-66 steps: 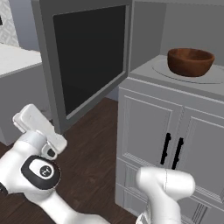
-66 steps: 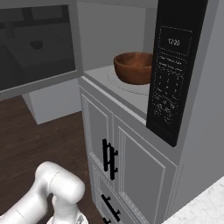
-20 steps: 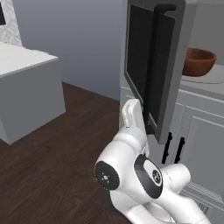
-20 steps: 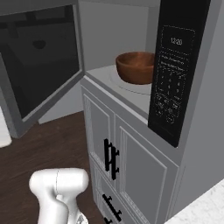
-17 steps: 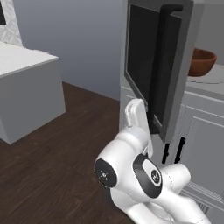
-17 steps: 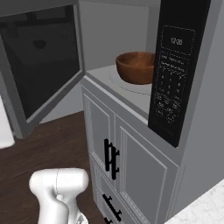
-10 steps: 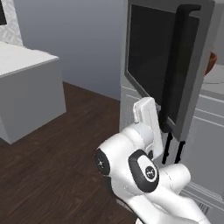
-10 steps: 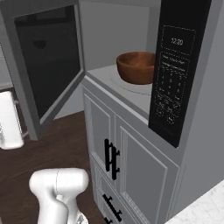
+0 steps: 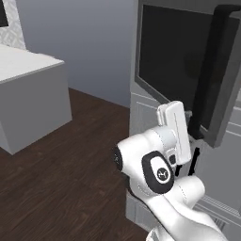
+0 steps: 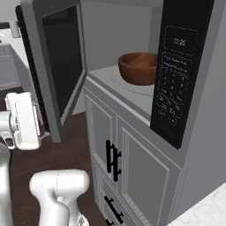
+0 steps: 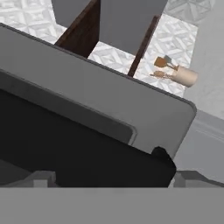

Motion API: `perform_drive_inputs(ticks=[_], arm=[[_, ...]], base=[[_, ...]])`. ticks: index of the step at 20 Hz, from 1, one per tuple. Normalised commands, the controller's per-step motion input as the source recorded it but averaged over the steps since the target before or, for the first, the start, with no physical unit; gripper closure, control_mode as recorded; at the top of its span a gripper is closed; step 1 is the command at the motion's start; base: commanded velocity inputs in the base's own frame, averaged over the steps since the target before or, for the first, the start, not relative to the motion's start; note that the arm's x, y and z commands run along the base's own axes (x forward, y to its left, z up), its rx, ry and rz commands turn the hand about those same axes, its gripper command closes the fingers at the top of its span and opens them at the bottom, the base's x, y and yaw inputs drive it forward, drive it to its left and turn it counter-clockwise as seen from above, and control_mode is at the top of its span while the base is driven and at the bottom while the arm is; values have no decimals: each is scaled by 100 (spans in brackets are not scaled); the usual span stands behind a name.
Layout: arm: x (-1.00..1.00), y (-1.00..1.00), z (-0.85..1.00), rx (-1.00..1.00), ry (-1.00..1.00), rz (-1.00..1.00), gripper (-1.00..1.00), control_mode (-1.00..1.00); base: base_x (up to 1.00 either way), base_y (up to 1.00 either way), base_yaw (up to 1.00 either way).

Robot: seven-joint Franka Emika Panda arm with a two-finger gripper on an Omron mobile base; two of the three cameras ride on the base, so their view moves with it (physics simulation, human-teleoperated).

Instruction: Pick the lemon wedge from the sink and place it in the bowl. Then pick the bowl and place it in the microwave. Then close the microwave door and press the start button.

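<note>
Underfoot dark wood floor [image 9: 70,155], grey cabinets [image 10: 132,163] (black-handled)

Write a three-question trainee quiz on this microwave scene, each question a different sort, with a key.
1. True or false: the bowl sits inside the microwave on the pale turntable.
2. Multiple choice: the microwave door is (a) fully shut, (b) partly open, (c) removed.
3. Short answer: where is the microwave's control panel relative to the bowl, seen from the right base view?

Key
1. True.
2. b. The door is swung partway in, with a gap left at the opening.
3. To the right of the bowl, on the front face, with the clock display at its top.
</note>
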Motion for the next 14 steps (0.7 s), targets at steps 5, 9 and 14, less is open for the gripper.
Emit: perform_drive_inputs(ticks=[5, 9, 14], arm=[[7, -100, 75, 22, -10, -23, -100, -100], [21, -100, 91, 26, -11, -16, -100, -100], [38, -74, 69, 26, -12, -9, -100, -100]], base=[[0, 0, 0], [0, 0, 0], [0, 0, 0]])
